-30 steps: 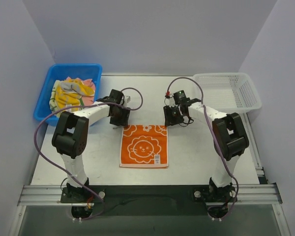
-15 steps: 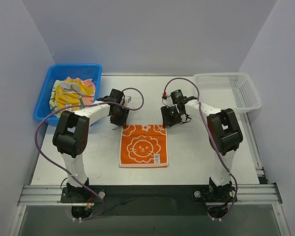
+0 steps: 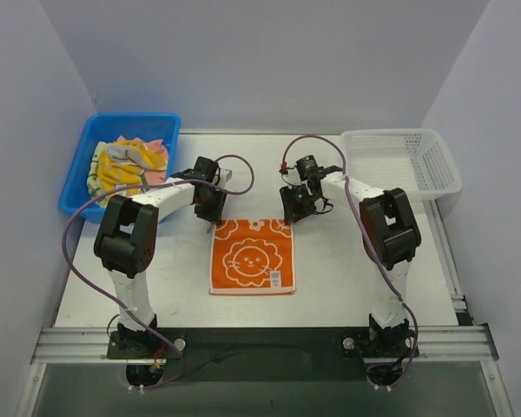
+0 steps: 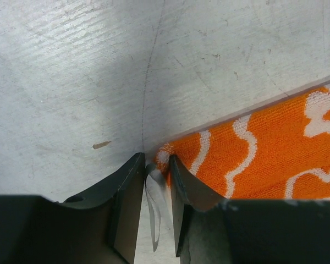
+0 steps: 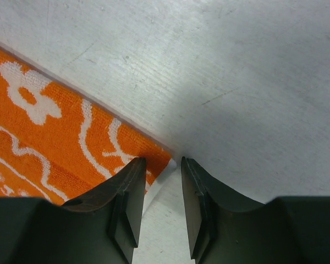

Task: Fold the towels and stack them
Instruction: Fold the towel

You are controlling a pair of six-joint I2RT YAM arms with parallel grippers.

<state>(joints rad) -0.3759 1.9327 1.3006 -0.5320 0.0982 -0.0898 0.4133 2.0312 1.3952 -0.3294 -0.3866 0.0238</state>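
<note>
Comparing with a second ago, the big change is the right gripper (image 5: 160, 165): it has slid left and now sits right at the far-right corner of the orange towel (image 3: 253, 256). The left gripper (image 4: 155, 165) has stayed on the far-left corner and pulled its jaws in a lot. The towel lies flat, lion print up, in the middle of the table (image 3: 156, 278), basically where it was. So both far corners are lined up, which to me reads as set-up for the first fold, with nothing folded yet. On both sides the jaws are narrowed to a slit but not clamped. The wrist views show bare table in the gap, with the left corner and its little loop tag poking in between the tips, and the right corner's white hem tip doing the same. Both arms reach out low and angle inward, wrists tipped down so the fingertips are at table level. The other towels (image 3: 126, 165) are heaped in the blue bin (image 3: 130, 118) far left, and the white basket (image 3: 391, 133) sits far right.
</note>
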